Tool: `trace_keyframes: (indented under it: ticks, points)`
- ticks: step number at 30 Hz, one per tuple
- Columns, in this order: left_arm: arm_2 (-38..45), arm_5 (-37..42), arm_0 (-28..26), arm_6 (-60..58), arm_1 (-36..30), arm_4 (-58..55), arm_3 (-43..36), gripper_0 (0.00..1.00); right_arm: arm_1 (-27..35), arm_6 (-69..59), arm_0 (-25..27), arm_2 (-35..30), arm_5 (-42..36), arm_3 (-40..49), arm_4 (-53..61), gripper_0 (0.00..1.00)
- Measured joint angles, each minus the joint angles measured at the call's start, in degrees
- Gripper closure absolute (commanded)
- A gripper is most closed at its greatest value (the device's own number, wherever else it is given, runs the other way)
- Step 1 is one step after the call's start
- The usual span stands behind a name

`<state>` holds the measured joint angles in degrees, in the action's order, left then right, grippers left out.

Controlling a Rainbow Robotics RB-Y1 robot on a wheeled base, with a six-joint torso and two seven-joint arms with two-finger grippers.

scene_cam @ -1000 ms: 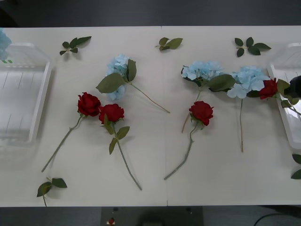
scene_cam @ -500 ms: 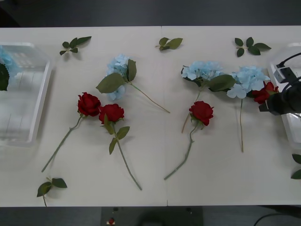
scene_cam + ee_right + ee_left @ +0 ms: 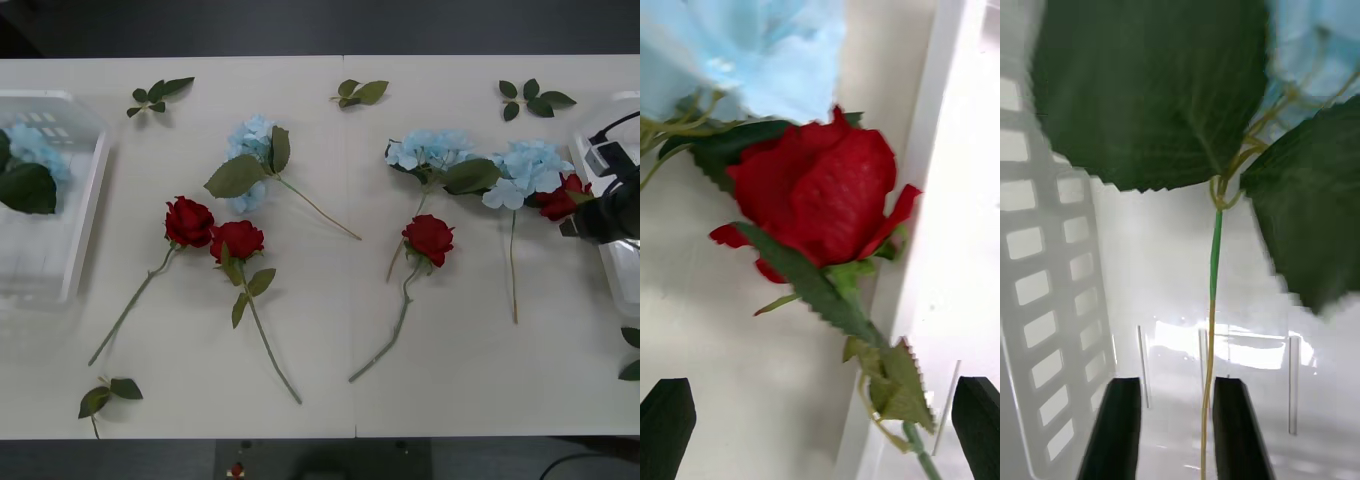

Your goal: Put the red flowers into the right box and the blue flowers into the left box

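A white table [image 3: 330, 330] is carrying scattered flowers. The right gripper [image 3: 820, 427], spread wide, is hovering over a light, floppy rose [image 3: 557, 198] beside the right box [image 3: 612, 150]; its thin stem looks like the best hold. The left gripper [image 3: 1176, 420], fingers narrowed beside a blue flower's [image 3: 30, 150] stem, is hanging in the left box [image 3: 88, 215].

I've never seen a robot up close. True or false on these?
1. A blue flower is already in the left box. True.
2. The right hand is shut tight on a red rose. False: its fingers are wide open, one on each side of the rose, which lies beside the right box rim.
3. Only one blue flower lies on the table. False: there are three out there, one left of centre and two together on the right.
4. Two roses on the left half of the table lie with their blooms touching. True.
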<state>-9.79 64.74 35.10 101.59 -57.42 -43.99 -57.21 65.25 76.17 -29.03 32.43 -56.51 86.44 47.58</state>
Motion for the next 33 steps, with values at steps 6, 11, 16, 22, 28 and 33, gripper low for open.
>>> trace_keyframes:
  ticks: [6,11,16,22,28,33]
  points:
    - [0.1,2.5,0.0,0.0,0.0,0.0,-2.3,0.00,-0.2,0.0,0.0,-0.1,0.2,-3.2,0.1,0.00]
    - [3.2,10.3,0.0,0.0,0.0,-1.7,-7.9,0.00,-1.3,0.0,-0.1,0.1,2.9,-5.5,0.1,0.00]
    - [5.4,13.9,0.0,0.0,0.0,-7.1,-13.4,0.00,-3.8,0.0,-0.2,0.1,3.1,-7.4,-0.9,0.00]
    - [5.3,17.1,0.0,0.0,0.0,-13.9,-18.6,0.00,-6.8,0.0,-0.5,0.1,5.1,-9.7,-3.0,0.00]
    - [5.3,19.4,0.0,0.2,0.4,-18.5,-22.3,0.00,-7.9,0.0,-1.5,2.5,7.4,-11.9,-4.5,0.00]
    - [5.3,19.4,0.0,4.3,3.3,-20.3,-23.0,0.00,-7.9,0.0,-4.4,6.4,7.4,-14.3,-4.8,0.58]
